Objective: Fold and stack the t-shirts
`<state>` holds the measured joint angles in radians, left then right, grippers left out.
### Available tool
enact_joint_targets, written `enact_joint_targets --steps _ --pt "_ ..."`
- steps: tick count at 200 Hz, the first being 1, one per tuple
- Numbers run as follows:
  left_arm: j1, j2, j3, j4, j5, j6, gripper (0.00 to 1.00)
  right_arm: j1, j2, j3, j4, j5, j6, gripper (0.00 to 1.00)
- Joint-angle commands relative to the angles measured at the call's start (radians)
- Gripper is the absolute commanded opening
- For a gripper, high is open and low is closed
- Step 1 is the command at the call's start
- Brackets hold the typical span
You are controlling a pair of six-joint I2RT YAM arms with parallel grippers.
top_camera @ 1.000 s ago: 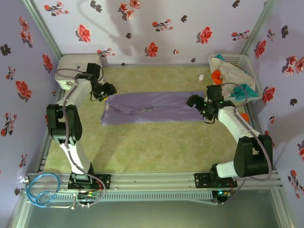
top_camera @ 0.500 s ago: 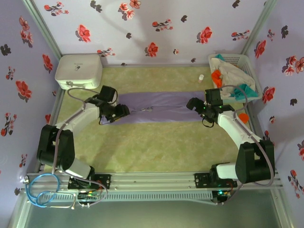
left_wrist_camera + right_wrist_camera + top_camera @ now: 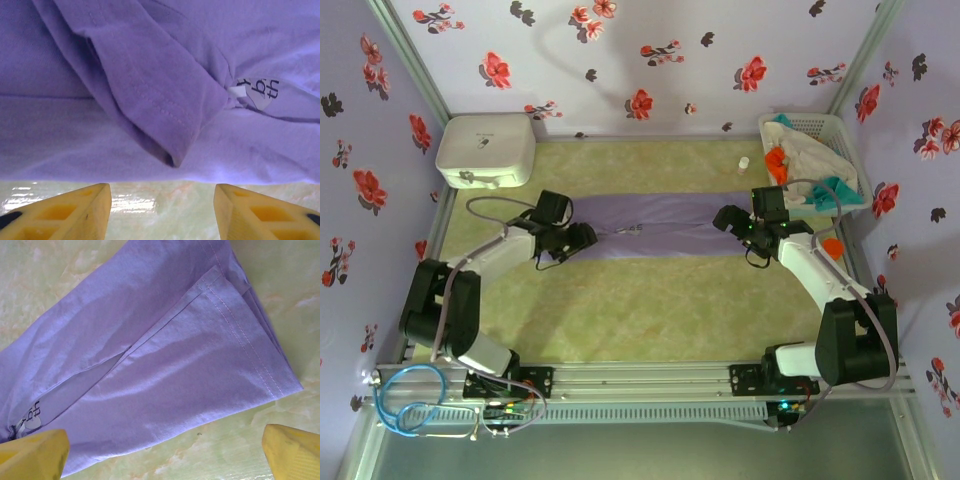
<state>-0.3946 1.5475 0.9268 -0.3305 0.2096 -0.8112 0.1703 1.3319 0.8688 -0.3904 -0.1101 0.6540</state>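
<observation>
A lavender-purple t-shirt lies across the middle of the table, folded lengthwise into a long band. My left gripper is low over the band's left end. In the left wrist view its yellow fingers stand open just short of the shirt's near edge, with bare table between them and a folded sleeve ahead. My right gripper hovers at the band's right end. Seen from the right wrist, it is wide open above the shirt's hem corner. Orange, teal and off-white t-shirts lie heaped in the basket.
The white lattice basket stands at the back right corner. A white rounded box sits at the back left. A small white object lies behind the shirt, and an orange thing lies beside the right arm.
My left arm has swung from beside the white box down and right to the shirt's left end. The right arm shifted only slightly. The shirt lies as before.
</observation>
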Motion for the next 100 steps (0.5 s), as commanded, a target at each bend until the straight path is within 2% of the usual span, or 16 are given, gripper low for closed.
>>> enact_joint_targets --steps 1,53,77,100 --pt "-0.004 0.046 0.052 0.026 -0.017 -0.023 0.56 0.006 -0.008 -0.007 -0.020 0.029 0.001 0.99" --pt "-0.003 0.115 0.102 0.032 -0.014 -0.024 0.41 0.006 -0.002 -0.007 -0.020 0.038 0.001 0.99" --pt "0.000 0.154 0.162 -0.007 -0.016 0.004 0.18 0.006 0.002 -0.004 -0.020 0.039 0.001 0.99" --pt "0.007 0.199 0.256 -0.099 -0.037 0.062 0.02 0.006 0.000 -0.004 -0.024 0.050 -0.001 0.99"
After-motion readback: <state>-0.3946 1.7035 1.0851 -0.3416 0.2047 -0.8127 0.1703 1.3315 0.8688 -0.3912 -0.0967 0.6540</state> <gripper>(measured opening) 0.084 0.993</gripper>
